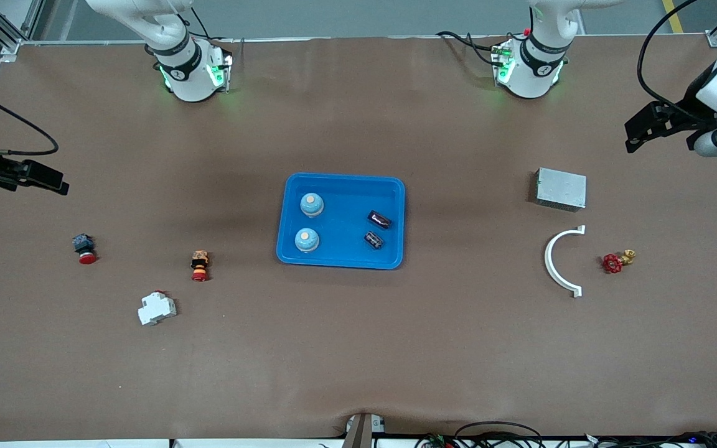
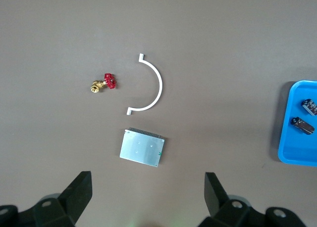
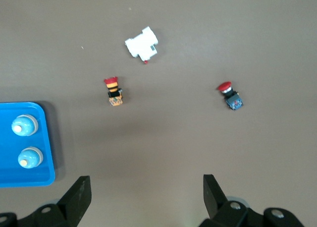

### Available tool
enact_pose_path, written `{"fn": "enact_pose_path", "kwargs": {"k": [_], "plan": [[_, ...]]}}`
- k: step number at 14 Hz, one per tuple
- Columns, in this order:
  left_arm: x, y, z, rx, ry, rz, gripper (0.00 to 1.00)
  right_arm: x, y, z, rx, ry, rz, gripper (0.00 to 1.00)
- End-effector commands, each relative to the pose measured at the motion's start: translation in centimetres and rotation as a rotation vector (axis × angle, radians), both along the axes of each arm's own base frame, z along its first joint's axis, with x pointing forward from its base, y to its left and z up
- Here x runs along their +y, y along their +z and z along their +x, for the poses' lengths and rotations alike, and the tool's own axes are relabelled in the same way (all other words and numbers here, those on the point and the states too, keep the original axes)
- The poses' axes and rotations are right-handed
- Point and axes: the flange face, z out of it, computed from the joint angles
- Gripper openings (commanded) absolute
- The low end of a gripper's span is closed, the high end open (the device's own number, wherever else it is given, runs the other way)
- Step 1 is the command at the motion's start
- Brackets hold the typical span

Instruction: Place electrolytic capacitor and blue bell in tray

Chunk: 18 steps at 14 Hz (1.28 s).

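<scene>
The bright-blue tray (image 1: pixel 343 252) lies at the middle of the table. In it stand two blue bells (image 1: pixel 312 205) (image 1: pixel 307 240) on the side toward the right arm's end, and two dark electrolytic capacitors (image 1: pixel 379 219) (image 1: pixel 374 240) lie on the side toward the left arm's end. My left gripper (image 1: pixel 631 135) (image 2: pixel 147 182) hangs open and empty over the left arm's end of the table, above bare table next to the grey box. At the right arm's end my right gripper (image 1: pixel 60 183) (image 3: pixel 146 185) is open too, with nothing between its fingers.
Toward the left arm's end lie a grey metal box (image 1: pixel 561 188), a white curved piece (image 1: pixel 576 289) and a red-handled brass valve (image 1: pixel 617 260). Toward the right arm's end are a red push button (image 1: pixel 84 247), an orange and red switch (image 1: pixel 200 265) and a white breaker (image 1: pixel 157 308).
</scene>
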Motion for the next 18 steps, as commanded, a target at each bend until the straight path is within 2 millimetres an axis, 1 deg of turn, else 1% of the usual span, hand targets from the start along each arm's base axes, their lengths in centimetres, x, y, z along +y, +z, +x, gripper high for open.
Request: {"fn": "enact_pose_path", "kwargs": {"k": [1,2,4,6,10,13,18], "plan": [[0.1,0.5,-0.6,-0.005,-0.003,-0.009,1.0,0.2,1.2,-2.5,-0.037,0.005,0.004,1.0],[0.1,0.6,-0.7,-0.003,-0.003,-0.009,1.0,0.1,1.7,-2.5,-0.04,0.004,0.0,1.0],[0.3,0.5,-0.7,0.0,-0.003,-0.008,1.0,-0.1,3.6,-2.4,-0.072,-0.002,-0.005,1.0],[0.4,0.5,-0.6,-0.002,-0.001,-0.011,1.0,-0.1,4.8,-2.1,-0.093,-0.005,-0.011,1.0],[0.6,0.8,-0.6,-0.007,-0.009,-0.014,1.0,0.1,5.2,-2.9,-0.037,0.004,-0.008,1.0],[1.0,0.7,-0.5,-0.002,-0.008,-0.017,1.0,0.3,5.1,-2.9,-0.034,0.01,-0.008,1.0],[0.8,0.6,-0.4,0.004,0.011,-0.05,1.0,0.2,5.0,-3.0,-0.026,0.009,-0.006,1.0]]}}
